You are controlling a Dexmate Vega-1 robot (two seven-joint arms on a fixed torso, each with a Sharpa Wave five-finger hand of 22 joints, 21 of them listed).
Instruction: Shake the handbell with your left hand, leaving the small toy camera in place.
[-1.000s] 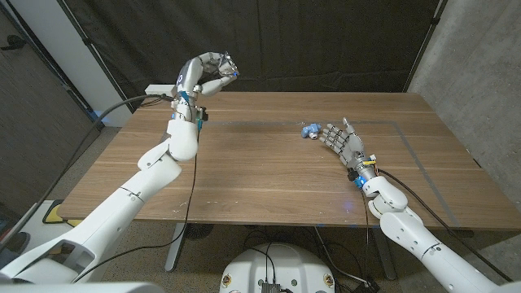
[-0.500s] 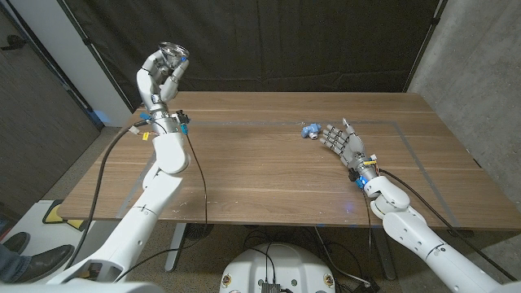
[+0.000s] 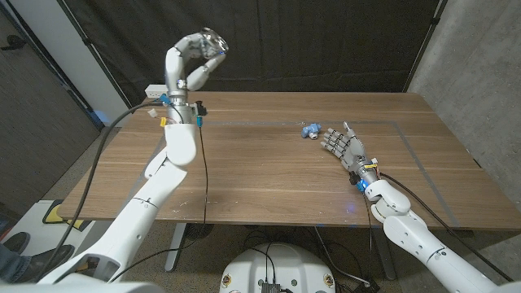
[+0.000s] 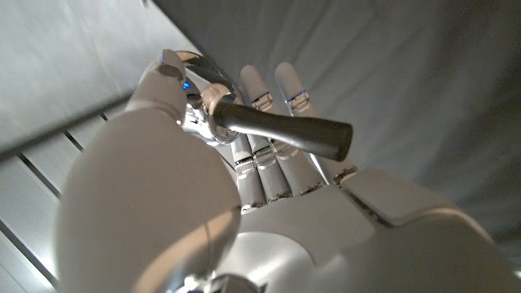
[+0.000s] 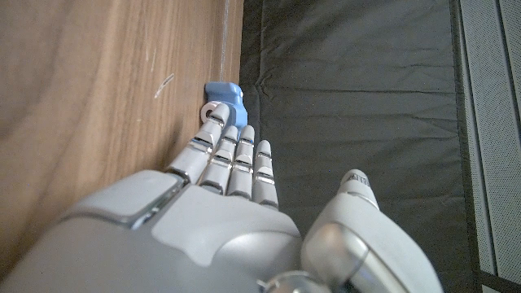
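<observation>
— above the wooden table's [image 3: 269, 175] far left corner, what do we see?
— our left hand [image 3: 198, 61] raised high, fingers [image 4: 260, 98] curled around the handbell [image 3: 213, 38]: dark, smooth cylindrical handle [image 4: 285, 130], shiny metal bowl.
— and toward the far edge, right of the middle?
— the small toy camera [image 3: 309, 129], blue and blocky, sits on the wood grain. our right hand [image 3: 343, 145] hovers above the table near it, fingers straight and together, holding nothing; whether they touch it we cannot tell.
</observation>
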